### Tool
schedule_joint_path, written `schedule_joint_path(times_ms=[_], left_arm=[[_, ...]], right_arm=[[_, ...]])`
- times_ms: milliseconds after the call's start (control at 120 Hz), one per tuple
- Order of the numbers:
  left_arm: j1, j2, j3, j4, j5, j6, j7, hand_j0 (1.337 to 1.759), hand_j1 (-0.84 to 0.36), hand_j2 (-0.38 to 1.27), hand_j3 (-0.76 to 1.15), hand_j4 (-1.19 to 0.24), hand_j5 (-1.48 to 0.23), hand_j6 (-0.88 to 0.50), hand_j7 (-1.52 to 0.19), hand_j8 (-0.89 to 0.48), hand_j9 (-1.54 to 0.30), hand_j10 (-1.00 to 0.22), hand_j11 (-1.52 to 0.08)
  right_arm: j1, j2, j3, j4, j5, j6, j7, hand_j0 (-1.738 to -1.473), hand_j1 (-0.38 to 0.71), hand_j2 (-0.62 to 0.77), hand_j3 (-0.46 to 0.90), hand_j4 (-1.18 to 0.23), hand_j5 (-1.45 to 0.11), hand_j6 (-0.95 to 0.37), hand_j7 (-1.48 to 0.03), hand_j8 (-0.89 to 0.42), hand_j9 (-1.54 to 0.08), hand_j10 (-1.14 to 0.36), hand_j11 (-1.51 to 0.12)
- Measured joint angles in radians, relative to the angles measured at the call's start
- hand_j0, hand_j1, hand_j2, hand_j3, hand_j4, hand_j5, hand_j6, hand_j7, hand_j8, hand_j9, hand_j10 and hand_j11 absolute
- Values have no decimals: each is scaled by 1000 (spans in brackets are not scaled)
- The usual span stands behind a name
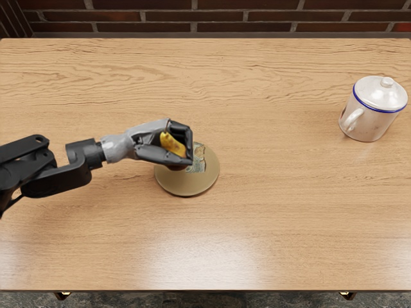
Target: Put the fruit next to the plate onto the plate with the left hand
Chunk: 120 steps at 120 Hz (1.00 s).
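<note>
My left hand [174, 145] reaches in from the left edge and hovers over the left part of a round tan plate [196, 181]. Its fingers are curled around a yellow fruit [171, 144], which shows between thumb and fingers. The fruit is held just above the plate's upper left rim. A small patterned patch shows on the plate beside the fingertips. The right arm is out of view.
A white lidded mug with a blue rim [372, 108] stands at the right side of the wooden table [270, 218]. A brick wall runs behind the table's far edge.
</note>
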Motion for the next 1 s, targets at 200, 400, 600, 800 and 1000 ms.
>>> schedule_joint_path(times_ms=[200,400,600,800,1000], left_arm=[[-1,-30,3,37,9,9,0,1641,-426,58,0,-738,-1052,-737,-1054,-607,-1113,-518,-1074],[-17,-76,27,71,12,44,0,1642,-429,64,0,-727,-1041,-725,-1044,-615,-1088,-530,-1060],[-17,-102,44,114,24,81,0,1642,-429,72,0,-722,-1024,-721,-1026,-616,-1067,-539,-1052],[-15,-109,48,148,31,88,-1,1644,-437,84,-1,-709,-1012,-707,-1016,-599,-1041,-540,-1044],[-23,-120,65,162,30,90,0,1648,-441,115,-1,-691,-962,-690,-964,-622,-979,-547,-982]], right_arm=[[0,0,0,0,0,0,0,-1658,-349,1,0,0,0,-1,0,0,0,0,0],[0,0,0,0,0,0,0,-1658,-349,1,0,0,0,-1,0,0,0,0,0],[0,0,0,0,0,0,0,-1658,-349,1,0,0,0,-1,0,0,0,0,0],[0,0,0,0,0,0,0,-1658,-349,1,0,0,0,-1,0,0,0,0,0],[0,0,0,0,0,0,0,-1658,-349,1,0,0,0,-1,0,0,0,0,0]])
